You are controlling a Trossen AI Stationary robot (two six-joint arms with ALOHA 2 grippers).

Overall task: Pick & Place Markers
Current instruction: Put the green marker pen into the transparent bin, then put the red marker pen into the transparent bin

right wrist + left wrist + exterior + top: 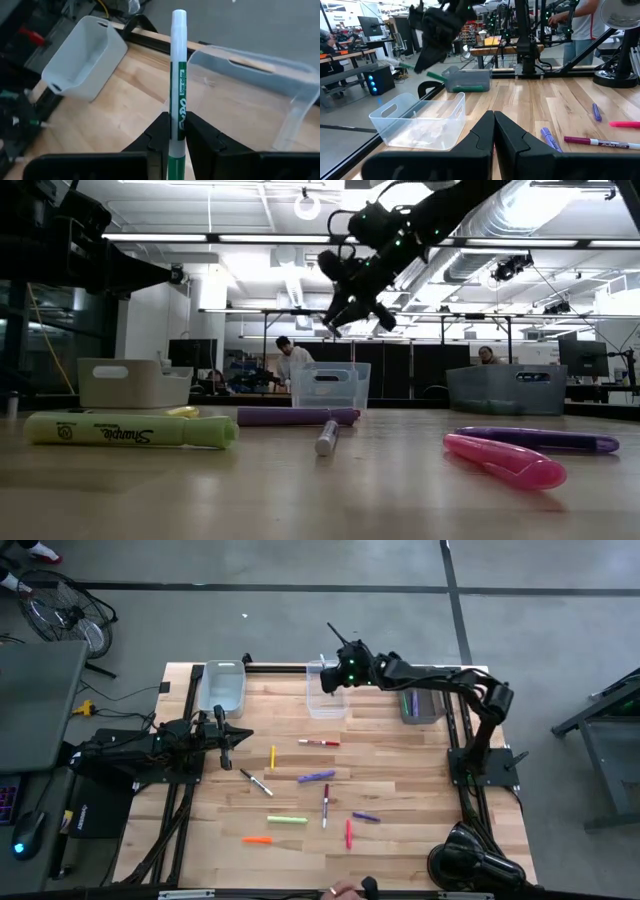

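My right gripper (pixel 333 678) hangs above the middle clear bin (pixel 325 700) at the table's far edge. It is shut on a green-and-white marker (pixel 179 65). In the low view it (pixel 345 315) is well above that bin (pixel 330 385). Several markers lie flat on the table, among them a purple one (pixel 316 776), a yellow one (pixel 273 757), a light green one (pixel 287 820) and an orange one (pixel 256 839). My left gripper (pixel 494 125) waits shut at the table's left (pixel 225 737), holding nothing. My right gripper pinches the marker's printed barrel (pixel 178 107) between its two fingers, nearer the green end (pixel 176 165). The marker runs across the fingers, and its white end (pixel 179 17) sticks out past them. The fingers slant downward. The marker is lifted clear over the bin.
A second clear bin (pixel 222 687) stands at the far left. A third (pixel 420 705) at the far right holds green markers. A red-and-white marker (pixel 318 742) and a black-and-white one (pixel 256 782) lie mid-table. People move in the room beyond (pixel 290 360).
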